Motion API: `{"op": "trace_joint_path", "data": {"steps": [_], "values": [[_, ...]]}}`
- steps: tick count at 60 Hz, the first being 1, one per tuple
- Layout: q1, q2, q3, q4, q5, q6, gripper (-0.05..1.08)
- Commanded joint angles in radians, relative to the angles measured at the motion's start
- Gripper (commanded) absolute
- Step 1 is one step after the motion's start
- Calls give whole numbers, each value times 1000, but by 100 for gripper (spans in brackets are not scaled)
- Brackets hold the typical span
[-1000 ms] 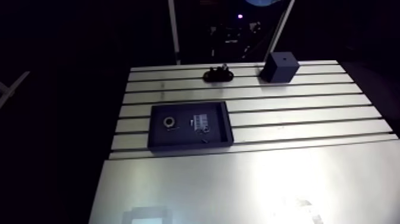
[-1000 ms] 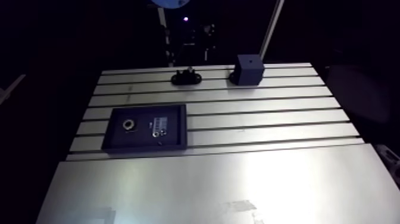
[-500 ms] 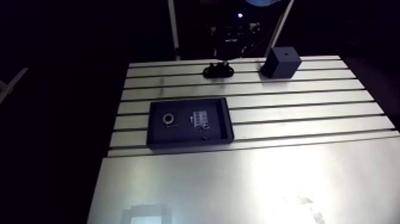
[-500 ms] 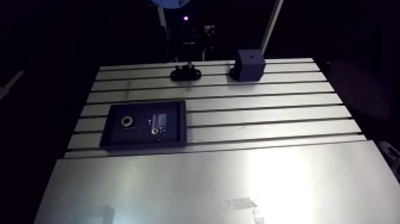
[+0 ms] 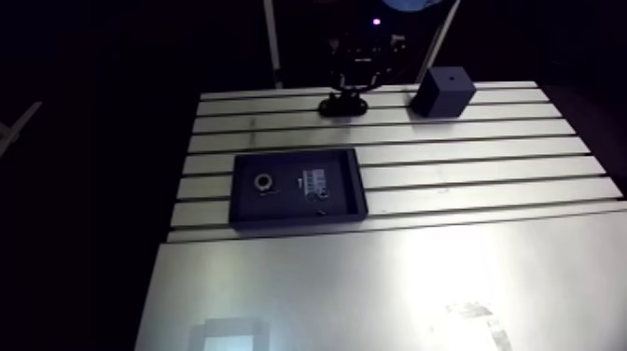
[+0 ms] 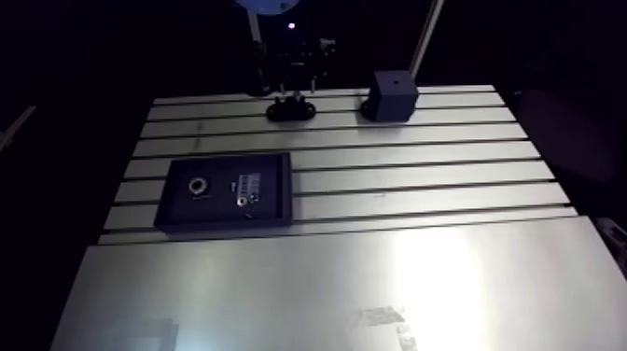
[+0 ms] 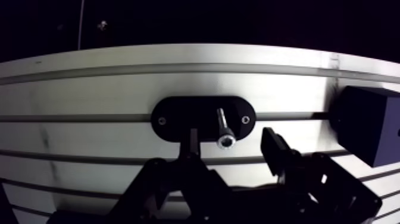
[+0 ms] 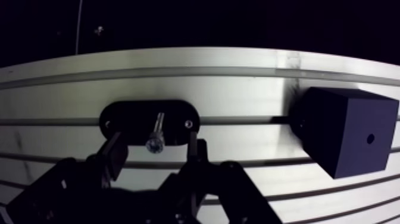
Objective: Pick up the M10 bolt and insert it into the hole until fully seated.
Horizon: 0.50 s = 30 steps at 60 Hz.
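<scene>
We are straddling the silver steel bolt (image 7: 223,126) at twelve o'clock, black two-finger gripper (image 7: 231,139) spread; off-centre closing could tip it.

Bolt (image 7: 224,126) stands free inside the spread claw (image 7: 231,140), room either side. Block (image 7: 366,122) near holder (image 7: 178,118), bare worktop (image 7: 294,95) between.

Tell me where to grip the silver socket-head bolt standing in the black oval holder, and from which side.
Grip the silver socket-head bolt at its cylindrical head, coming from straight above. It stands upright in the black oval holder, head uppermost and free all round; the open gripper straddles it, so closing there should probably hold.
</scene>
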Motion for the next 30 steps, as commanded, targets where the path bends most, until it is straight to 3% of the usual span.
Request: {"op": "trace_joint_path", "data": {"steps": [1, 30], "values": [[0, 2, 0, 0, 1, 0, 42], [2, 16, 0, 0, 3, 0, 48]]}}
